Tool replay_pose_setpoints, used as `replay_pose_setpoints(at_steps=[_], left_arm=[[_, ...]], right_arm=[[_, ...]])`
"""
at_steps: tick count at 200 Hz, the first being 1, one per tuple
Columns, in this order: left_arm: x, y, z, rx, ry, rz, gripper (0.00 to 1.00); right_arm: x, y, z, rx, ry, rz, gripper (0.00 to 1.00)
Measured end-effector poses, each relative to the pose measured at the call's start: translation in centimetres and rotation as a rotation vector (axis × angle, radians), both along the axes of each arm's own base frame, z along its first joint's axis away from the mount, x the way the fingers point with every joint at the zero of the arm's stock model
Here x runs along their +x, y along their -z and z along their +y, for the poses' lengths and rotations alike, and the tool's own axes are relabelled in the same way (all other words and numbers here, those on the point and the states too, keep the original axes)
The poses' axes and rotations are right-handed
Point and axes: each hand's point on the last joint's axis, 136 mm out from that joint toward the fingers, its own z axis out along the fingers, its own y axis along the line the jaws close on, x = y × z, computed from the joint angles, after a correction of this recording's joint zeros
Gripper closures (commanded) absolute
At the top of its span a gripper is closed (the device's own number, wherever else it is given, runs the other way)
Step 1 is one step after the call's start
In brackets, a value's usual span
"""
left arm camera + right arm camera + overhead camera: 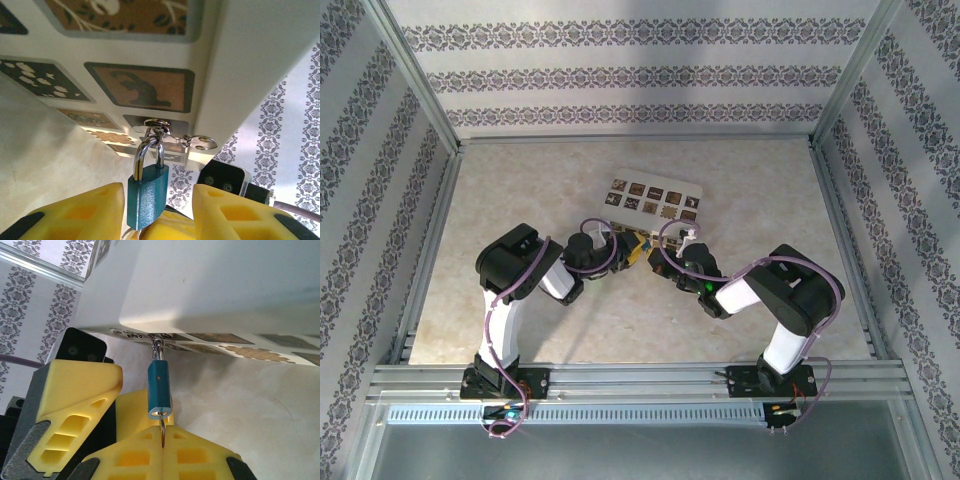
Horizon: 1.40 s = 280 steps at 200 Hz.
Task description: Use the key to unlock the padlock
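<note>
Padlock (147, 197): small hard metal, prob. slick, swings off hasp (199, 142). My left gripper (158, 190) sits wide round its body; right gripper (164, 434) pinches thin key (162, 423). Clamp body flats.

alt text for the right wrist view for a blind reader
A teal padlock hangs from the hasp of a white box, with a key in its underside gripped by the shut yellow right pincer. A pale marbled table sits behind.

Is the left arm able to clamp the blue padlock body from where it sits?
Probably yes: the blue padlock hangs between the open yellow fingers of the left gripper, nothing between; the right gripper pinches the metal key below.
</note>
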Motion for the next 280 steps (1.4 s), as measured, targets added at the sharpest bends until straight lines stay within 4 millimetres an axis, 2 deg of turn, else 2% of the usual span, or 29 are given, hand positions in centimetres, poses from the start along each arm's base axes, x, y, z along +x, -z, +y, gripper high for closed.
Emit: replay_pose_setpoints(at_steps=[93, 149, 161, 178, 198, 243, 259, 280], left_arm=[[0.3, 0.1, -0.1, -0.002, -0.007, 0.001, 0.72], [0.5, 0.1, 0.0, -0.003, -0.024, 0.007, 0.84], [0.5, 0.1, 0.0, -0.004, -0.027, 0.008, 0.86], [0.5, 0.1, -0.1, -0.008, -0.027, 0.014, 0.88], [0.0, -0.1, -0.1, -0.007, -0.028, 0.019, 0.90], [-0.4, -0.8, 0.8, 0.031, -0.066, 0.058, 0.92], [-0.4, -1.4, 0.8, 0.028, -0.071, 0.052, 0.92], [-0.4, -1.6, 0.9, 0.032, -0.078, 0.055, 0.93]], right_arm=[[0.2, -0.5, 0.4, 0.048, 0.011, 0.033, 1.00], [0.3, -0.9, 0.6, 0.091, 0.023, 0.053, 1.00], [0.3, -1.0, 0.6, 0.094, 0.026, 0.054, 0.98], [0.2, -1.0, 0.4, 0.094, 0.030, 0.060, 0.88], [-0.4, -1.2, -0.1, 0.093, 0.031, 0.064, 0.82], [-2.0, -4.4, -2.1, 0.053, 0.031, -0.032, 0.67], [-2.7, -5.9, -3.2, -0.017, 0.028, -0.094, 0.64], [-3.6, -8.7, -4.8, -0.145, 0.021, -0.223, 0.61]])
